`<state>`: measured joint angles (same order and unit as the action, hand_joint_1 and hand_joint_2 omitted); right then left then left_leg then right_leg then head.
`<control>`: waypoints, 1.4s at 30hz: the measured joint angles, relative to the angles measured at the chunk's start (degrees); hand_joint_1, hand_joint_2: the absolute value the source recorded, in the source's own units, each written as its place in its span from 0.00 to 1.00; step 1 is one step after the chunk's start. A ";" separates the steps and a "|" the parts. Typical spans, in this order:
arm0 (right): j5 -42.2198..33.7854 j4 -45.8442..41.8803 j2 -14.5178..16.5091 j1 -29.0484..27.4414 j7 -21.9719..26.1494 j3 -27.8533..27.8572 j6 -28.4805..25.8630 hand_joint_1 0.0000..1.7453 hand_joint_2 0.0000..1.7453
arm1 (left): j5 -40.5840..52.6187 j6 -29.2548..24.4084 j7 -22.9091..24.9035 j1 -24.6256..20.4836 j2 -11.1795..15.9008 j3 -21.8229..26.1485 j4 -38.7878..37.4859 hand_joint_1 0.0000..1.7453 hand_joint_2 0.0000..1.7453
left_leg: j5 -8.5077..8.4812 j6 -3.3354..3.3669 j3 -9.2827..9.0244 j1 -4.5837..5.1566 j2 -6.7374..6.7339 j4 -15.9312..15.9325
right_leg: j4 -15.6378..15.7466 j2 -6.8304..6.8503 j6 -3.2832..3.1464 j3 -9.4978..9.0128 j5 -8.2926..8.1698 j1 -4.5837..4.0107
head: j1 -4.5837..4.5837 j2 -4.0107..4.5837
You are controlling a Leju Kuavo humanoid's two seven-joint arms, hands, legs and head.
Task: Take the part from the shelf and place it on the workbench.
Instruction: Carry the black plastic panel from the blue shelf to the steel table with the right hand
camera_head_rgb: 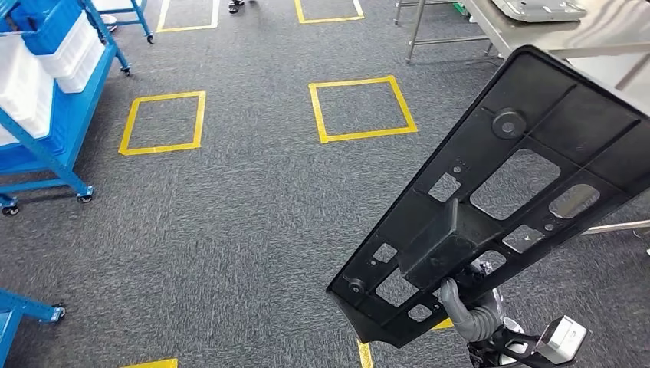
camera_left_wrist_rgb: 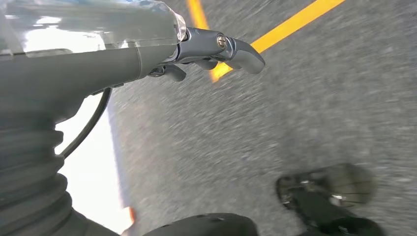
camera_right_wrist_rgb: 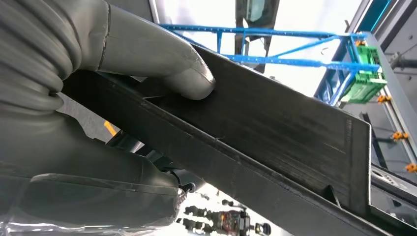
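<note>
1. Right robot hand (camera_head_rgb: 469, 310) grips the black plastic panel (camera_head_rgb: 498, 199), tilted up over the carpet.
2. Left robot hand (camera_left_wrist_rgb: 216, 49) hangs with fingers curled, holding nothing.
3. Blue shelf (camera_head_rgb: 46, 100) sits left.
4. Steel counter (camera_head_rgb: 536, 31) waits far right; placing is left.

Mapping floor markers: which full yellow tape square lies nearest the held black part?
The middle square, just beyond the black part that the right hand holds; the others lie farther away.
</note>
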<state>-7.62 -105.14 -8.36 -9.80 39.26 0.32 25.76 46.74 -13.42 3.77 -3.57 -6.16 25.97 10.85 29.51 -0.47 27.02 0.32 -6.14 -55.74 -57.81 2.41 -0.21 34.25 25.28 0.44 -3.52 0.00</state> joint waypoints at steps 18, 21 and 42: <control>1.33 -0.06 4.47 4.76 -2.72 0.72 3.51 1.00 1.00 | 0.58 -1.74 -5.53 -1.09 2.01 -0.01 0.21 0.00 1.00 | -3.11 1.91 3.33 -0.73 7.24 -0.09 | -4.41 -5.68 1.05 2.80 2.07 0.10 | 0.01 0.00; 1.26 0.25 4.56 4.75 -4.07 0.73 3.27 1.00 1.00 | 0.69 0.22 1.00 0.18 1.56 0.12 0.19 0.00 1.00 | -2.98 2.14 3.42 -0.49 5.03 -0.06 | -15.01 -2.89 1.61 7.78 6.98 0.38 | 0.00 0.00; 1.33 -0.02 5.41 3.62 -5.02 0.96 1.86 1.00 1.00 | 1.86 2.99 8.55 1.66 0.15 0.33 0.17 0.00 1.00 | -2.14 -0.17 4.74 -0.78 8.81 -3.14 | 0.29 -7.94 -0.64 -1.20 0.62 -0.07 | -0.01 0.00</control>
<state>-6.29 -105.15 -2.95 -6.18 34.24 1.28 27.62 48.60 -10.44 12.32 -1.91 -6.01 26.29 11.02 27.37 -0.64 31.76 -0.46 2.67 -58.88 -57.51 -5.53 -0.85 33.05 25.90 0.37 -3.52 0.00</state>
